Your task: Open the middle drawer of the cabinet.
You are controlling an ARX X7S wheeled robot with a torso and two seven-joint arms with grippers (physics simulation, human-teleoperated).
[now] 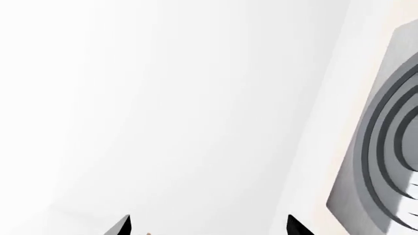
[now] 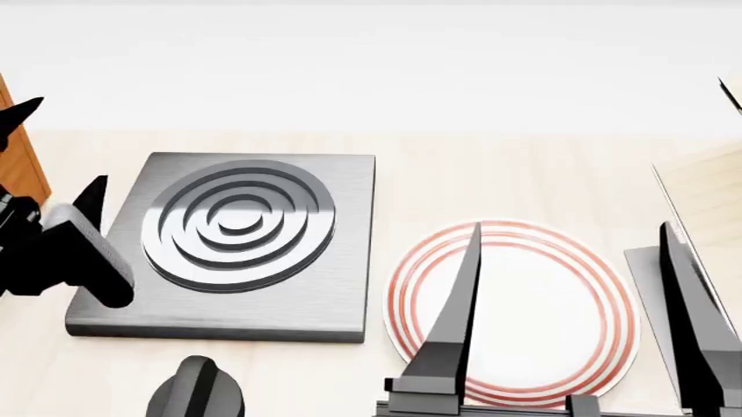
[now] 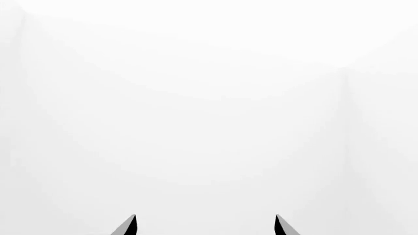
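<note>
Only a thin orange-brown strip of the cabinet [image 2: 20, 156] shows at the far left edge of the head view. The middle drawer and its brass handle are out of view. My left gripper [image 2: 61, 146] is open and empty, just right of that strip and left of the hotplate. In the left wrist view it [image 1: 209, 220] faces a white wall. My right gripper [image 2: 571, 228] is open and empty, above the plate. In the right wrist view it [image 3: 204, 219] shows only its two tips against white.
A grey hotplate [image 2: 232, 234] with ring grooves lies on the pale counter and also shows in the left wrist view [image 1: 385, 147]. A white plate [image 2: 510, 304] with red rings lies to its right. Pale wood boards [image 2: 707, 191] stand at the far right.
</note>
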